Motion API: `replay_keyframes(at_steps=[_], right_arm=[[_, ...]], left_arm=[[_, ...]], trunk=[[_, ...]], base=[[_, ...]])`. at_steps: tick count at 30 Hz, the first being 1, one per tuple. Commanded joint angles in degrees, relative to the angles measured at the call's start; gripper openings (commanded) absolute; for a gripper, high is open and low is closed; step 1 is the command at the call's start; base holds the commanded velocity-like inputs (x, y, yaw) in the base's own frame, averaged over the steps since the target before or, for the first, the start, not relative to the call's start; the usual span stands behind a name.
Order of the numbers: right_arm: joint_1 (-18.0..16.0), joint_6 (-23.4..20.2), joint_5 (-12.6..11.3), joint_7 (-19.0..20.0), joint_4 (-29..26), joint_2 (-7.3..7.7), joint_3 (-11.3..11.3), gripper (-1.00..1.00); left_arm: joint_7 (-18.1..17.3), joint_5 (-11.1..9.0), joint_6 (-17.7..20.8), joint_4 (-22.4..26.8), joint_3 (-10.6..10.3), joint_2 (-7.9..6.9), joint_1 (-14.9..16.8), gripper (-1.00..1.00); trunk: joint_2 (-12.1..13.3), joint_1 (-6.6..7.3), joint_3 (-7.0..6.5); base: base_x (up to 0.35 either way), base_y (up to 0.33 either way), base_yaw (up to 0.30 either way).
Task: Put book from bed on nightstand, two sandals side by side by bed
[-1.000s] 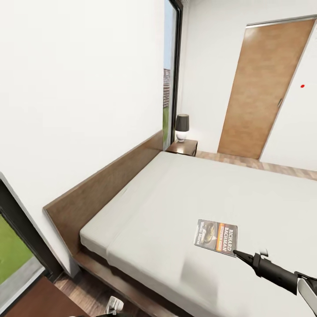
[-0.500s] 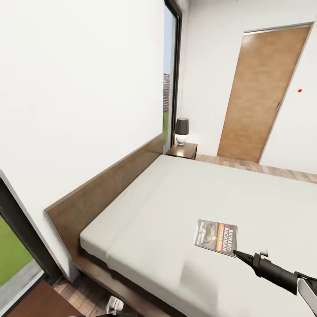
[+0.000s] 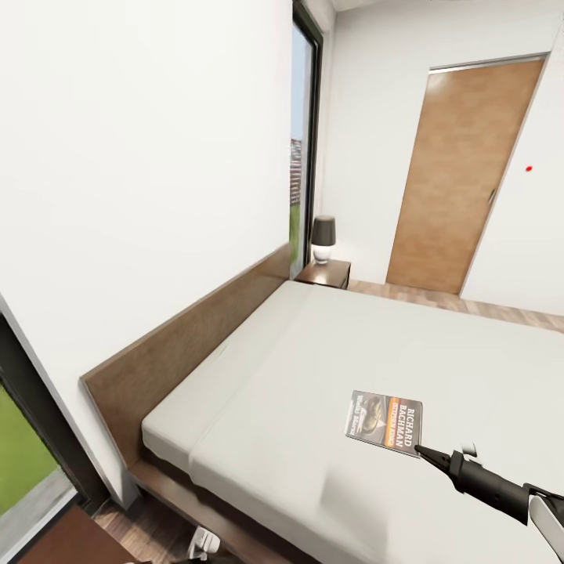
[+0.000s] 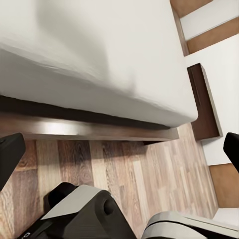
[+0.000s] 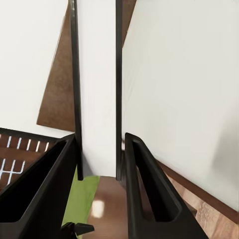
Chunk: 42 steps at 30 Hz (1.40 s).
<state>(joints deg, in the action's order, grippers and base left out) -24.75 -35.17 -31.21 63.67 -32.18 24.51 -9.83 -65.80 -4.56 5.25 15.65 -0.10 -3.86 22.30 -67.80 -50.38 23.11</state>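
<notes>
The head view is seen to have tilted; the right gripper (image 3: pixel 423 451) stays put, fingers closed on the book; the dark grey orange-banded paperback book (image 3: pixel 385 418) is held between its tips above the whitish-grey mattress bed (image 3: pixel 313 368); grasp made.

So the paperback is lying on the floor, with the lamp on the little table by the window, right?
Not quite: the book is held in the right pincer, above the bed's whitish mattress, not on the floor. The head view shows it, with the right pincer at its edge. The lamp is indeed on the nightstand by the window.

book (image 3: pixel 385 419) in right gripper, nightstand (image 3: pixel 323 274) behind
</notes>
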Motion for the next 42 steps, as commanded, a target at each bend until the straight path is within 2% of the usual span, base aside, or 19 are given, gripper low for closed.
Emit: replay_keyframes(at_steps=[1, 42], right_arm=[[0.0, -0.4, -0.3, 0.0, 0.0, 0.01, 0.0, -1.00], [0.0, -0.3, -0.3, 0.1, 0.0, -0.17, 0.0, -1.00]], left_arm=[[-0.2, -0.3, 0.6, 0.0, 0.0, -0.01, 0.0, 1.00], [-0.1, -0.3, 0.6, 0.0, -0.1, 0.08, 0.0, 1.00]], trunk=[[0.0, 0.00, -0.03], [0.0, 0.00, -3.86]], base=[[0.000, 0.000, 0.000], [0.000, 0.000, 0.000]])
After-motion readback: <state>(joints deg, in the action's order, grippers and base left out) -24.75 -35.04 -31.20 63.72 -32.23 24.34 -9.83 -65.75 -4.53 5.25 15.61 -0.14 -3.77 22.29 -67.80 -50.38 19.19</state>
